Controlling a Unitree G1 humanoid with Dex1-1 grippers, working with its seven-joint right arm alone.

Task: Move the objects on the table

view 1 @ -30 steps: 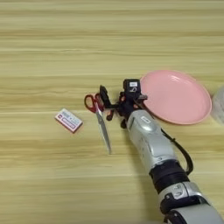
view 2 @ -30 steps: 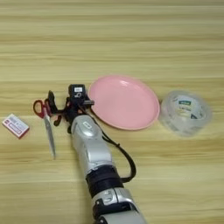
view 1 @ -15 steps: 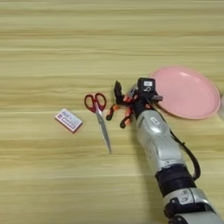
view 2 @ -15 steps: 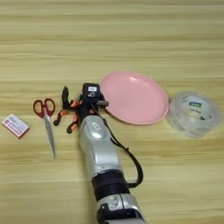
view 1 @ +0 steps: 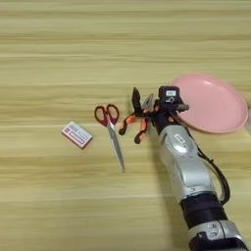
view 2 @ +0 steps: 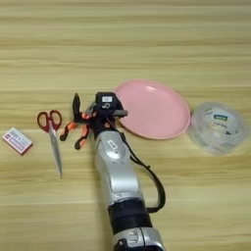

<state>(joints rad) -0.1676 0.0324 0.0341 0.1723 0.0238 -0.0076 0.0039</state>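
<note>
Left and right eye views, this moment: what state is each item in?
Pliers: lying on the table, handles spread.
Scissors: flat on the table, blades closed.
Pink plate: upright, empty.
Tape roll: lying flat.
Small box: lying flat, closed.

You see a worktop of light yellowish wood, striped along its length with paler and browner grain lines. On it, the round plastic plate is a plain, even pink. The small flat box is white on its face with pink-red edges and markings. The scissors have red loop handles and grey metal blades. The pliers show orange-and-black handles. The roll of clear tape is see-through and greyish-white, with a small green-and-white label inside. Your arm's forearm is silver, with a black cuff and black cable, and the end effector has black fingers.
</note>
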